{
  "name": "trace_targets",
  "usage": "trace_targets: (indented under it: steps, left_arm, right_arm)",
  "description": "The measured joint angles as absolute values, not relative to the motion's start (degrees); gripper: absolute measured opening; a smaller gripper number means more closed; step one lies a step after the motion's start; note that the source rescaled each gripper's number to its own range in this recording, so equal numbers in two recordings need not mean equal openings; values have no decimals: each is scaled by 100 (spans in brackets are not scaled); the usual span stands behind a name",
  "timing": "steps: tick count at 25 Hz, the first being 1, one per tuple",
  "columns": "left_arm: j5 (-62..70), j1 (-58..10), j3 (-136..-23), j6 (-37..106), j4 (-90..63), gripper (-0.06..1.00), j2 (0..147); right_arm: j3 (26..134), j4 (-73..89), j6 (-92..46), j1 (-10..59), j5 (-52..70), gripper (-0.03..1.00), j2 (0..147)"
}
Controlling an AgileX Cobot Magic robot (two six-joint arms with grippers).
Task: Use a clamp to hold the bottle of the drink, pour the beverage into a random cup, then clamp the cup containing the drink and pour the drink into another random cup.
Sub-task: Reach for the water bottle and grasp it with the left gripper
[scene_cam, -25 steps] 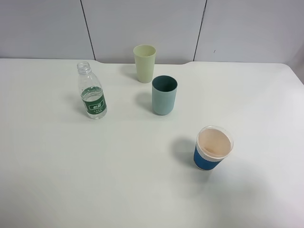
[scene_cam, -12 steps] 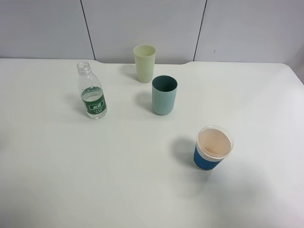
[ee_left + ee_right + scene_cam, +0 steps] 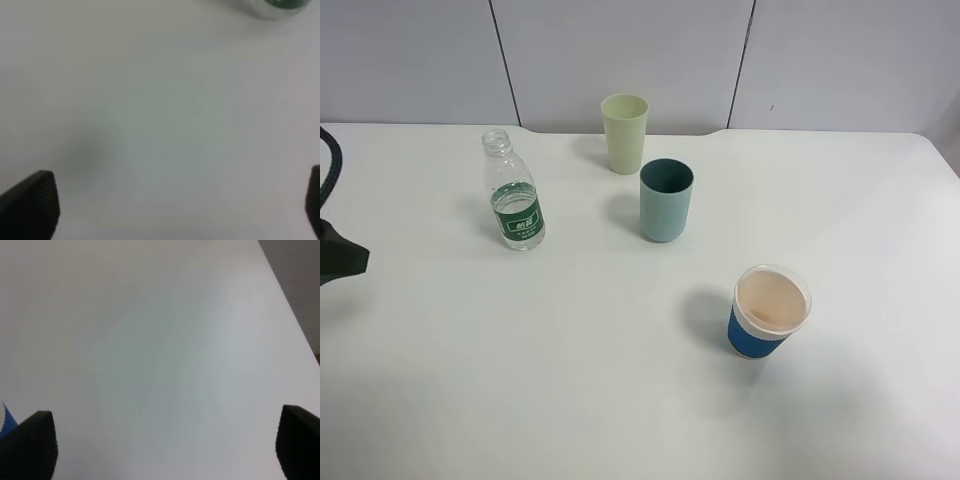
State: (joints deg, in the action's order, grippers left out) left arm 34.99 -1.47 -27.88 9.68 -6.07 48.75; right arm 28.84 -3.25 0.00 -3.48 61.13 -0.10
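Take the bottle as your landmark. It stands upright and capless on the white table, and what looks like the clear beverage sits low in it, about level with the green label. Nothing touches it, so its sides are free for a grip.

Your left gripper is spread wide with only bare table between its fingers. Its wrist view catches the bottle's base ahead and off to one side. In the high view the left arm shows well to the left of the bottle. I judge this wide spread suits straddling the bottle's body.

The 3 cups all stand mouth-up to the right of the bottle, ready to receive. The teal tumbler is nearest, the yellow-green tumbler is behind that, and the blue-sleeved paper cup is well apart toward the front.

Your right gripper is also parted and empty, high over the table, with the paper cup's blue sleeve only at the left edge of its wrist view. No pour has begun.
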Motion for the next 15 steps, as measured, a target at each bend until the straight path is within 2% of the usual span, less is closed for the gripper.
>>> trace_targets:
  steps: [7,15]
  left_arm:
    - [2648,-193,-2339,969,-607,100,5095]
    - [1016,-1370,-1795,917,-607,100,5616]
  right_arm:
    - [2884,-325,0,-348,6113,79,-10]
    - [2884,-325,0,-348,6113,79,-10]
